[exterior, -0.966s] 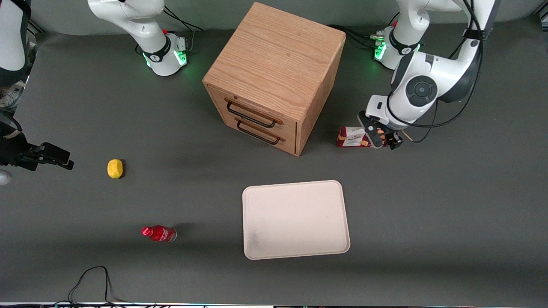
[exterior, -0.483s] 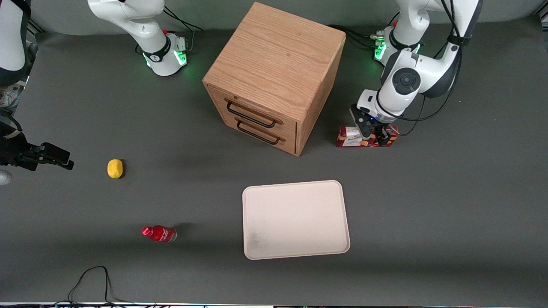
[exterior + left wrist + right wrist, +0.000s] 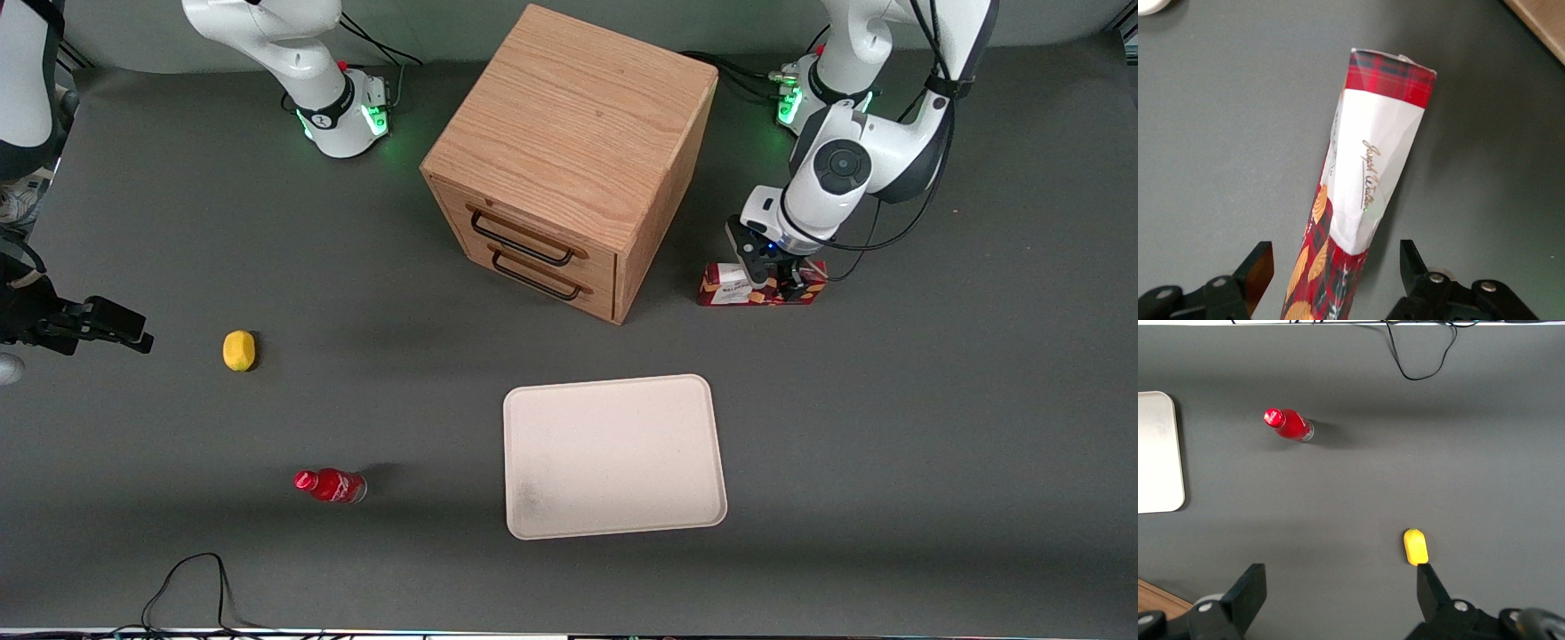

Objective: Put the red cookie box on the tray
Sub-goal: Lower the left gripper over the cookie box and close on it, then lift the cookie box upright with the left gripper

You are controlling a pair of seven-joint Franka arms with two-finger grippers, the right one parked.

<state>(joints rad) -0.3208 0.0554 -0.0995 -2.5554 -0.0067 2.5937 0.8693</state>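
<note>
Red cookie box (image 3: 1351, 200), slim tartan-printed cardboard, lies on the counter between the left gripper's (image 3: 775, 277) spread jaws; next likely closing, lifting toward the cream-beige rectangular tray (image 3: 613, 455).

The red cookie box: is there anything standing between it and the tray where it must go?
Nothing visible. The red cookie box lies on the table beside the wooden drawer cabinet, with the open gripper straddling it. Only bare table separates it from the tray, which is nearer the front camera.

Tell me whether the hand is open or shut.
Open. In the left wrist view the hand is down over the box, one finger on each side with gaps, not yet clamping it.
</note>
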